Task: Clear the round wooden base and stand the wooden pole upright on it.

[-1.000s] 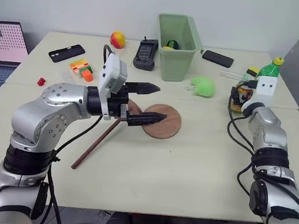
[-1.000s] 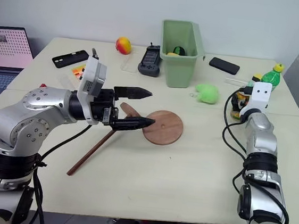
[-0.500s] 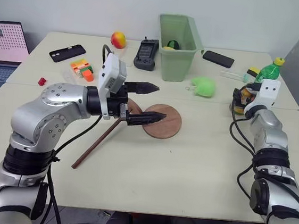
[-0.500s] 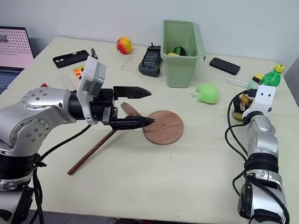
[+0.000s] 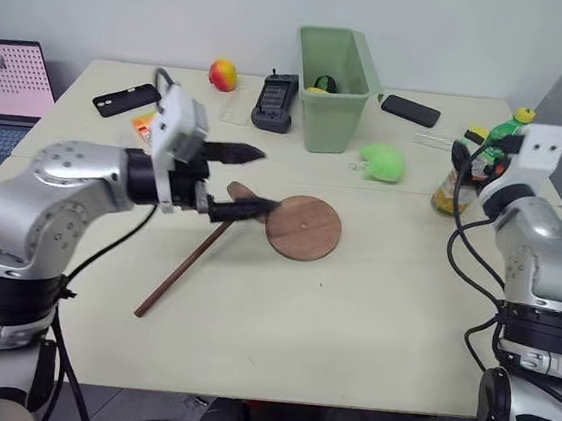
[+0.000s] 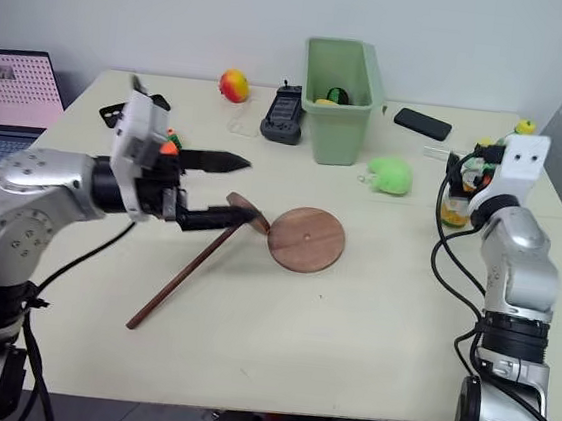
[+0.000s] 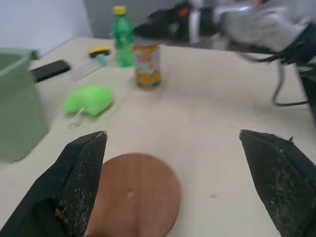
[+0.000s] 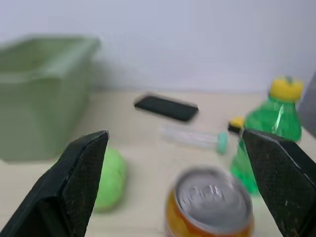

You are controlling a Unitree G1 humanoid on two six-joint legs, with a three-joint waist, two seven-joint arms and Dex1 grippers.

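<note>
On a cream tabletop, the left gripper (image 5: 242, 179) hovers with its two black fingers spread wide and empty. The long thin dark-brown wooden pole (image 5: 182, 273) lies flat, running toward seven o'clock from its small end disc, which sits just under the fingertips. The flat reddish-brown round wooden base (image 5: 302, 227) lies bare at three o'clock of that gripper, close beside the pole's end disc. The base looks clear, so the step in hand is likely picking up the pole: close on the shaft near the disc end to swing it upright. The right gripper (image 8: 175, 182), fingers wide and empty, hovers above an orange can (image 5: 450, 191).
</note>
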